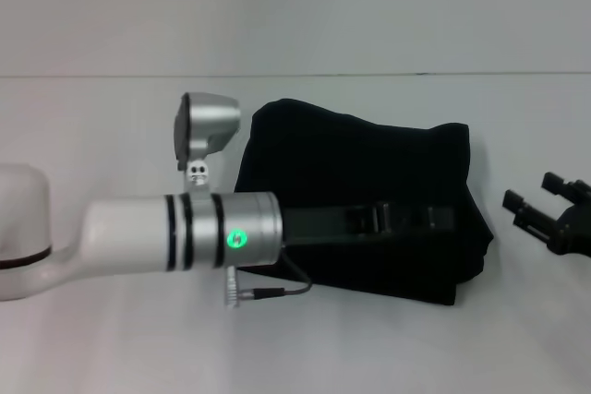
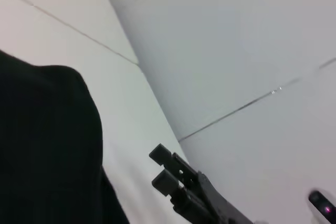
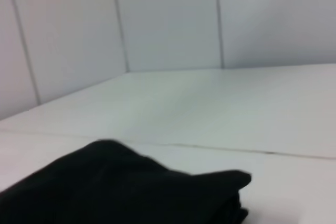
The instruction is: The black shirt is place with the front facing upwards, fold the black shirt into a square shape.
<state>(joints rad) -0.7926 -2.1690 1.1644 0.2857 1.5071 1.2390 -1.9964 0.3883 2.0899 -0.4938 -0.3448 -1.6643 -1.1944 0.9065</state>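
Head view: black shirt (image 1: 369,182) is sitting mid-worktop (image 1: 92,117) as a chunky, roughly rectangular bundle, wider than it is deep. No sleeves sticking out, no lettering showing, so it looks like it's been folded over on itself already.

Left gripper (image 1: 441,218): stretched out low across the bundle, reaching toward its right side. It's black against black cloth, so I honestly cannot tell if the fingers are apart, together, or pinching fabric.

Right gripper (image 1: 526,205): off to the right of the bundle, just beside it but not touching. Fingers are apart, nothing between them. The left wrist view shows it too (image 2: 170,174), same story, spread and empty.

Left wrist view: rounded edge of the shirt (image 2: 47,140) against the pale worktop, the right gripper's open fingers near it.

Right wrist view: a low dark hump of shirt (image 3: 131,187) with a stacked corner, so several layers there.

Progress: I'd say most of the folding is done. Shape is compact but the edges are lumpy and the near right corner bulges out, so not a clean square yet.

What's left: probably one tidy-up or a last fold to even out the sides, after pulling the left arm clear.
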